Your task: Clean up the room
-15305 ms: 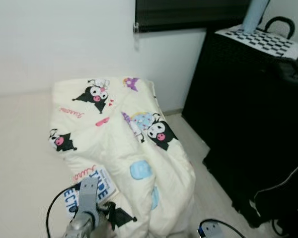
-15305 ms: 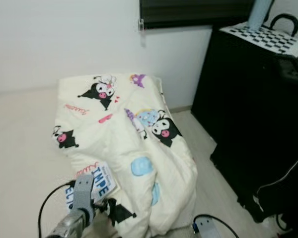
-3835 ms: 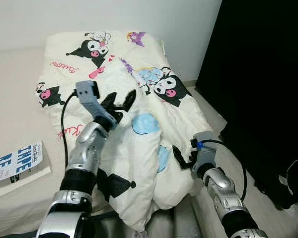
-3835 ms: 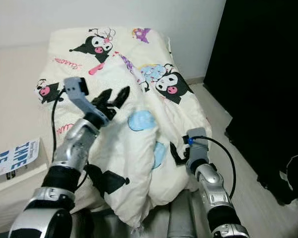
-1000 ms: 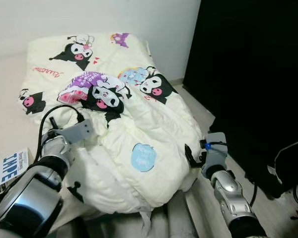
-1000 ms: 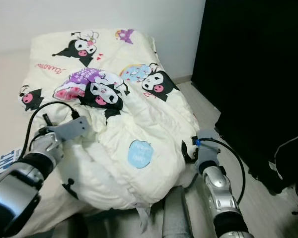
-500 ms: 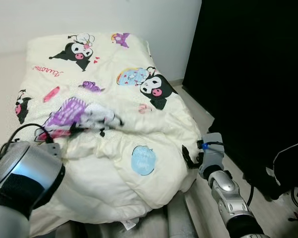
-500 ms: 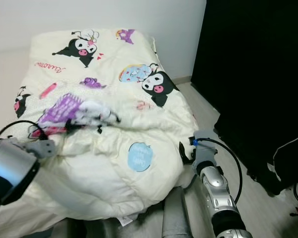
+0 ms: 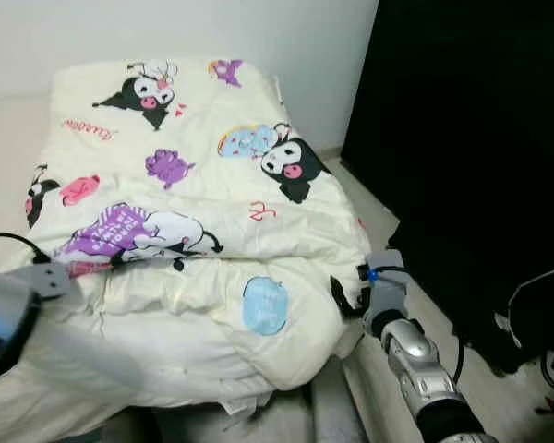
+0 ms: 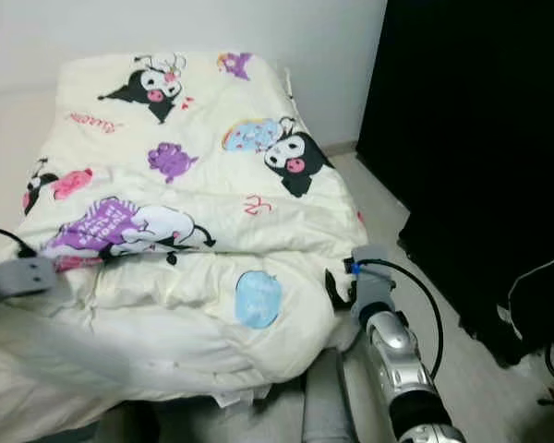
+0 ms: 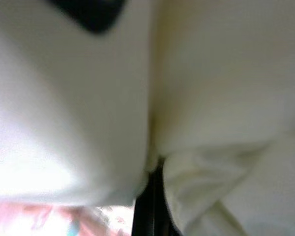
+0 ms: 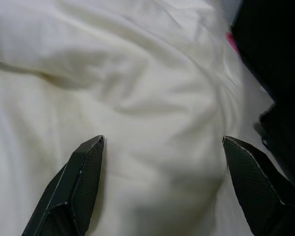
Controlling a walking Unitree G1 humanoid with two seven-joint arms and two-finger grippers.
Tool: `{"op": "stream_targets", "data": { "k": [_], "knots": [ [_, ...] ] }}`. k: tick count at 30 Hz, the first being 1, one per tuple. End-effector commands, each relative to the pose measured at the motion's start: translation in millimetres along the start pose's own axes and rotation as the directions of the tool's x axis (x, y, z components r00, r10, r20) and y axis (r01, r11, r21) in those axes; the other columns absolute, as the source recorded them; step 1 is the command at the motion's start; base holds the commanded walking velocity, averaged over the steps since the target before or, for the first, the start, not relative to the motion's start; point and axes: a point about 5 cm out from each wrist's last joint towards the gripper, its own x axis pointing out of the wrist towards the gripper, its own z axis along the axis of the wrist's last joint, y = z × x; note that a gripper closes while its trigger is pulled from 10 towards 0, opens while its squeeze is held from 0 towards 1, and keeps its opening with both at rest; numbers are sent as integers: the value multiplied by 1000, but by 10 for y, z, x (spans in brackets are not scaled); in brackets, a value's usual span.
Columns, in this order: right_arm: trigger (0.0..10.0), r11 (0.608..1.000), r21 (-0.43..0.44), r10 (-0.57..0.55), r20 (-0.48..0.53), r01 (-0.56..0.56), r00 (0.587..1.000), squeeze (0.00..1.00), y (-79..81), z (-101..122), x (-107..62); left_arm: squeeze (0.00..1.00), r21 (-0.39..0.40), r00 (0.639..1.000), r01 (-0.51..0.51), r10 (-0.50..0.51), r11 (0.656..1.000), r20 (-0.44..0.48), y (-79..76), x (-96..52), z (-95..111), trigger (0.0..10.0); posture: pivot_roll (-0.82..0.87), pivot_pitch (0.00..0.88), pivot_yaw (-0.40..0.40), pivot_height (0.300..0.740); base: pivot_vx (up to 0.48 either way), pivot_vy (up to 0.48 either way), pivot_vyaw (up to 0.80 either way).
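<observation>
A cream blanket (image 9: 203, 185) printed with cartoon characters lies spread over the bed, with a fold running across its middle. My left arm (image 9: 9, 314) sits blurred at the near left, its wrist at the fold's left end. In the left wrist view the cloth bunches tightly against my left gripper (image 11: 148, 216), which is shut on the blanket. My right gripper (image 12: 162, 140) stands open at the blanket's near right edge (image 9: 346, 293), with cream cloth between its widely spread fingers (image 12: 83, 172).
A tall black cabinet (image 9: 462, 138) stands close on the right. A strip of pale floor (image 9: 379, 217) separates it from the bed. Cables (image 9: 535, 305) hang at the lower right. Bare cream mattress (image 9: 9, 138) shows on the left, and a white wall behind.
My left arm has drawn back toward the near left, dragging the blanket with it. The bunched fold has flattened and the blanket lies wider. The right gripper has stayed at the edge.
</observation>
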Motion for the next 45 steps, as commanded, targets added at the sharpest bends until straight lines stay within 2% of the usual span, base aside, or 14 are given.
{"op": "stream_targets", "data": {
  "k": [1,10,13,19,25,30,32,33,34,38,39,40,41,45],
  "knots": [
    [10000,1000,-8,24,-32,-25,999,0,43,-59,5,0,80,988,117,-124,990,88,-227,15,-275,0,-71,163,-38,481,0,0,0],
    [10000,999,-18,42,-37,-42,998,0,51,-36,38,0,28,924,226,-224,974,310,-467,6,-451,0,-60,163,-48,481,0,0,0],
    [10000,998,-25,57,-50,-58,997,0,76,-68,32,0,-126,894,312,-246,942,374,-710,130,-597,0,-48,169,-61,481,0,0,0],
    [10000,996,-37,76,-58,-79,995,0,97,-76,44,0,-168,842,359,-241,918,482,-916,240,-563,0,-47,166,-70,481,0,0,0],
    [10000,995,-47,86,-63,-89,994,0,80,-66,60,0,-182,875,373,-280,910,395,-1171,311,-786,157,-46,161,-81,481,0,0,0],
    [10000,994,-49,91,-66,-94,994,0,81,-69,63,0,-171,890,366,-291,915,350,-1200,290,-881,392,-43,157,-81,481,0,0,0],
    [10000,994,-50,92,-68,-96,993,0,86,-71,65,0,-169,895,358,-286,918,342,-1181,278,-893,941,-43,156,-79,481,0,0,0],
    [10000,994,-50,94,-69,-97,993,0,93,-74,67,0,-170,898,351,-280,921,340,-1149,271,-881,2196,-43,154,-78,481,0,0,0],
    [10000,994,-51,96,-71,-100,993,0,102,-78,68,0,-162,896,345,-273,924,351,-1111,268,-840,9804,-45,150,-75,481,0,0,0],
    [10000,994,-51,98,-72,-101,993,0,112,-82,69,0,-156,889,348,-273,924,368,-1085,269,-792,9804,-48,147,-73,481,0,0,0],
    [10000,993,-51,99,-72,-103,993,0,117,-85,70,310,-152,878,362,-281,920,387,-1073,278,-739,10000,-48,147,-72,481,0,0,0],
    [10000,993,-51,99,-73,-102,992,0,119,-92,69,310,-152,858,378,-283,913,429,-1040,292,-635,10000,-52,144,-69,481,0,0,0],
    [10000,994,-50,98,-74,-102,992,0,117,-98,66,1000,-139,828,399,-291,906,480,-1016,301,-518,10000,-53,143,-69,481,0,0,0],
    [10000,994,-49,95,-76,-99,993,0,107,-106,60,1000,-108,761,423,-288,900,581,-972,303,-306,10000,-58,143,-65,481,0,0,0]
  ]
}}
